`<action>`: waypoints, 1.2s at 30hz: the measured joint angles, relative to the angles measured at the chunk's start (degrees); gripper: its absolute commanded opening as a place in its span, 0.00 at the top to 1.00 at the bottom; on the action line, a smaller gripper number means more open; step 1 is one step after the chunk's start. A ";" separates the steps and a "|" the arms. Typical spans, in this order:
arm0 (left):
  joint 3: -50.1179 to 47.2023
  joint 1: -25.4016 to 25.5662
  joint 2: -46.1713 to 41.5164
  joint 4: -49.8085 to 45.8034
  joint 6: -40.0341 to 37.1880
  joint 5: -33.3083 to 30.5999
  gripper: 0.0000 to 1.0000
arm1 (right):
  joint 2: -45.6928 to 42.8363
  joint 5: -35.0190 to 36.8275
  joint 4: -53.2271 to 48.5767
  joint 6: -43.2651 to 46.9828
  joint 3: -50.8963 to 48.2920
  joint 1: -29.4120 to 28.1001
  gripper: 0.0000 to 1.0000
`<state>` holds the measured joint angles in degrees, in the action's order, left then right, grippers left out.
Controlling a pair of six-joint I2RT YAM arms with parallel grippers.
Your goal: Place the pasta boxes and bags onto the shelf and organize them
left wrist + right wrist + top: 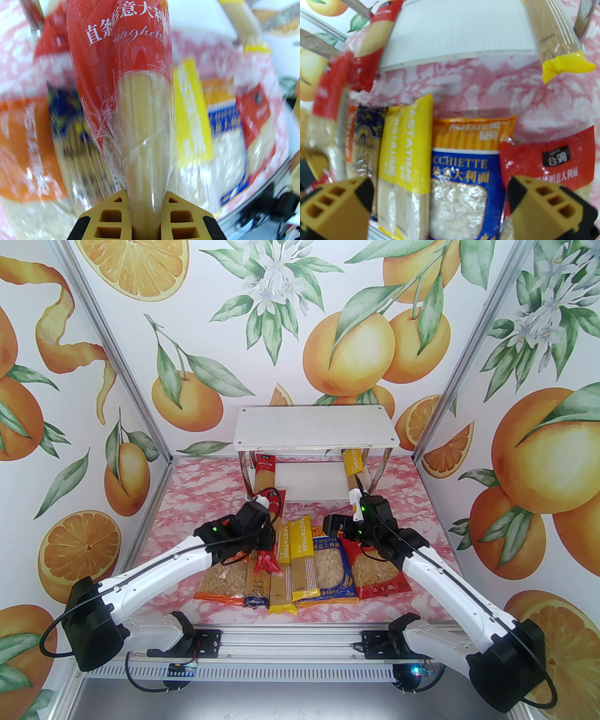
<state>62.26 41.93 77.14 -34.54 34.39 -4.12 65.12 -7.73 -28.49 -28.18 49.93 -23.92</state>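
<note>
My left gripper (pixel 145 206) is shut on a red spaghetti pack (pixel 140 93), held just above the row of packs; its red end (pixel 268 562) pokes out under the gripper (pixel 265 540). My right gripper (pixel 440 204) is open and hovers over the blue bag (pixel 464 187), with the red bag (pixel 553 152) to its right. On the table lie the orange bag (pixel 222 580), a dark blue pack (pixel 257 587), two yellow packs (pixel 293 568), the blue bag (pixel 330 573) and the red bag (pixel 377 573). The shelf (pixel 314 430) stands behind, top board bare.
A second red spaghetti pack (pixel 266 474) lies at the left end of the shelf's lower board (pixel 314 483), and a yellow pack (pixel 354 469) lies at its right end; both stick out over the front. Chrome legs (pixel 243 474) flank them. Aluminium frame posts (pixel 161 460) bound the pink table.
</note>
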 measured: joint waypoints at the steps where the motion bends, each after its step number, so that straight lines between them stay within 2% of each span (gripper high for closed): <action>1: 1.77 -0.76 1.38 0.44 -1.05 0.28 1.00 | 0.61 0.04 0.02 0.00 0.42 0.00 0.00; 10: 17.62 -5.44 17.44 5.18 -8.70 2.08 1.00 | 5.07 0.26 0.02 0.22 5.31 0.00 0.00; 21: 30.49 -9.55 34.42 5.95 -11.78 -1.97 1.00 | 8.74 1.16 -0.39 1.73 8.33 0.11 0.00; 36: 39.63 -10.54 43.63 5.07 -11.91 -6.12 1.00 | 11.93 1.18 -1.42 3.67 11.54 0.98 0.00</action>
<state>101.89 31.40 120.77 -29.47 22.48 -10.24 77.06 -6.55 -29.91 -24.51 61.47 -22.94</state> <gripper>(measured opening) 0.148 0.996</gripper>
